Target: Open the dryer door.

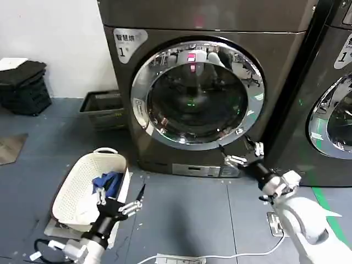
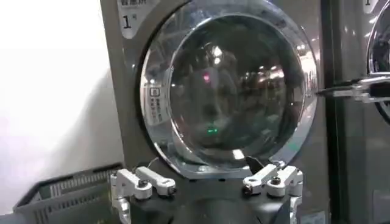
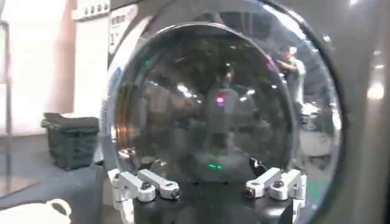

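Dryer door point(image 1: 198, 93): big and round, with a shiny rim around dark glass, on the front of the brownish-grey machine. It looks shut, flat against the machine.
Right gripper point(image 1: 243, 153): up close to the door's lower right rim, just beside it. I cannot tell if it touches. Its jaws are spread apart and hold nothing (the right wrist view has the two fingers well apart, with the glass right in front).
Left gripper point(image 1: 132, 202): low down, near the floor, next to the white basket point(image 1: 77, 187) with clothes in it. Its jaws are spread apart too and hold nothing. It looks like it is waiting.
Step now: I think the right gripper is getting ready to catch the door's edge.
How to do it well: go slow and hook the rim on its right side, where the door likely opens. Then pull out in a curve, as a door swings, not straight back. The rim is shiny and may be slippery, so get a good hold first.
Watch out: the other dark machine point(image 1: 330, 99) stands close on the right.
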`<act>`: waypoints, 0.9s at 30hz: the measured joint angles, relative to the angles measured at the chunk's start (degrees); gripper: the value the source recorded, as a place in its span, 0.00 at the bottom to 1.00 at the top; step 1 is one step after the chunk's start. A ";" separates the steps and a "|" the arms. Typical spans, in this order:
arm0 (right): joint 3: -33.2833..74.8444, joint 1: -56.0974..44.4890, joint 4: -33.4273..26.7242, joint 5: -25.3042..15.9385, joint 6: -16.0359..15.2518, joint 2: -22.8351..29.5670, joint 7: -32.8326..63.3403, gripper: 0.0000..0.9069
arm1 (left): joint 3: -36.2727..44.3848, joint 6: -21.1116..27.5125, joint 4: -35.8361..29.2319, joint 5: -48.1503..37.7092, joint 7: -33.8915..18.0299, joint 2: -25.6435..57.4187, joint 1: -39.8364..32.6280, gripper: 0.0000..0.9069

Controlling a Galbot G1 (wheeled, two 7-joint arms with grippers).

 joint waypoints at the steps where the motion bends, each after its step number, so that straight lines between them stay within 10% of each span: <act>1: -1.01 1.08 -0.54 0.33 0.07 0.17 0.00 1.00 | 0.00 -0.01 -0.05 0.06 0.02 -0.09 0.02 1.00; 27: -19.65 21.48 -15.21 2.36 0.69 7.56 -0.23 1.00 | 0.04 -0.20 -0.87 0.91 0.18 -0.96 0.57 1.00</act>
